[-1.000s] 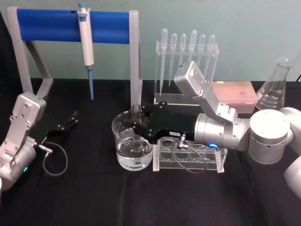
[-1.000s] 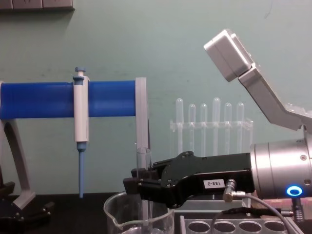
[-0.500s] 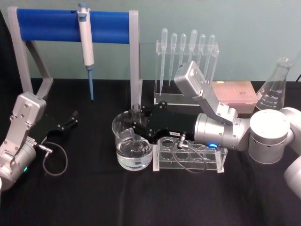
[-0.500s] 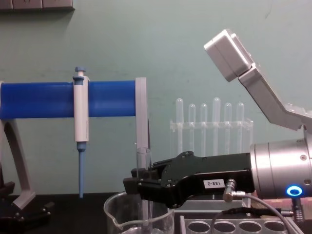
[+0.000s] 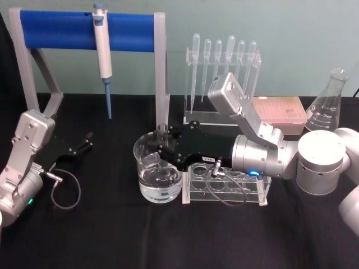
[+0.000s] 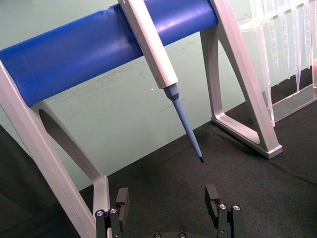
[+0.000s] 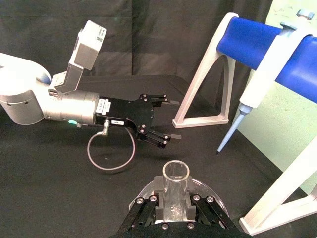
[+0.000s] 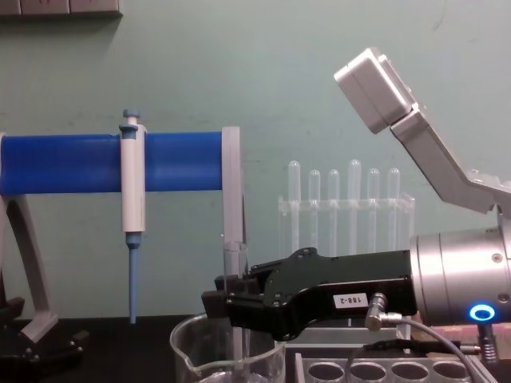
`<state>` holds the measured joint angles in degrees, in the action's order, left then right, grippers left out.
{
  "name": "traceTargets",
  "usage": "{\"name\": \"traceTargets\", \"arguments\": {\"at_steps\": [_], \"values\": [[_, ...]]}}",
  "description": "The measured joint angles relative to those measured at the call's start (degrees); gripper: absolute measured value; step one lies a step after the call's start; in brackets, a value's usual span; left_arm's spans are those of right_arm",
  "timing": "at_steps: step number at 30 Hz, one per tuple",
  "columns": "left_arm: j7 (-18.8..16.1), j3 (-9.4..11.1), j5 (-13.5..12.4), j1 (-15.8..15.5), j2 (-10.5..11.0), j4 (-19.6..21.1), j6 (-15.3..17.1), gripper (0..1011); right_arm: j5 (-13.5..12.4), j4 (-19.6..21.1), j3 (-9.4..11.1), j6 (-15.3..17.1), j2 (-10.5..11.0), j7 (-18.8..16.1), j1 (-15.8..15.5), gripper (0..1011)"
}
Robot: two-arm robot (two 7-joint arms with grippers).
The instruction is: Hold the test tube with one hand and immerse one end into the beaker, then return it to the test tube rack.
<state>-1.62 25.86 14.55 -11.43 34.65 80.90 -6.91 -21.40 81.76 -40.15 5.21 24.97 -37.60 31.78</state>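
Observation:
My right gripper (image 5: 163, 147) reaches in from the right and is shut on the test tube (image 5: 162, 131), holding it upright over the beaker (image 5: 147, 178). In the chest view the test tube (image 8: 234, 262) rises above the black fingers of the right gripper (image 8: 231, 307), and its lower part goes down inside the rim of the beaker (image 8: 192, 351). The beaker holds clear liquid. The right wrist view looks down the open mouth of the test tube (image 7: 176, 173). My left gripper (image 5: 87, 140) rests open on the black cloth at the left, also seen as the left gripper (image 6: 167, 198).
A clear tube rack (image 5: 227, 188) sits under my right wrist, touching the beaker's right side. Behind stand a blue-barred stand (image 5: 84, 29) with a hanging pipettor (image 5: 102, 53), a rack of plastic pipettes (image 5: 221, 67), a pink tip box (image 5: 280, 112) and a conical flask (image 5: 328, 106).

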Motion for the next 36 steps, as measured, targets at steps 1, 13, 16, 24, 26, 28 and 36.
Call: {"name": "traceTargets", "arguments": {"at_steps": [1,13,16,24,26,28,36], "values": [[0.0,0.0,0.0,0.0,0.0,0.0,0.0,1000,0.0,0.0,0.0,0.0,0.0,0.0,0.0,225],[0.0,0.0,0.0,0.0,0.0,0.0,0.0,1000,0.0,0.0,0.0,0.0,0.0,0.0,0.0,224],[0.0,0.0,0.0,0.0,0.0,0.0,0.0,1000,0.0,0.0,0.0,0.0,0.0,0.0,0.0,225],[0.0,0.0,0.0,0.0,0.0,0.0,0.0,1000,0.0,0.0,0.0,0.0,0.0,0.0,0.0,225],[0.0,0.0,0.0,0.0,0.0,0.0,0.0,1000,0.0,0.0,0.0,0.0,0.0,0.0,0.0,225],[0.0,0.0,0.0,0.0,0.0,0.0,0.0,1000,0.0,0.0,0.0,0.0,0.0,0.0,0.0,224],[0.0,0.0,0.0,0.0,0.0,0.0,0.0,1000,0.0,0.0,0.0,0.0,0.0,0.0,0.0,224]]}}
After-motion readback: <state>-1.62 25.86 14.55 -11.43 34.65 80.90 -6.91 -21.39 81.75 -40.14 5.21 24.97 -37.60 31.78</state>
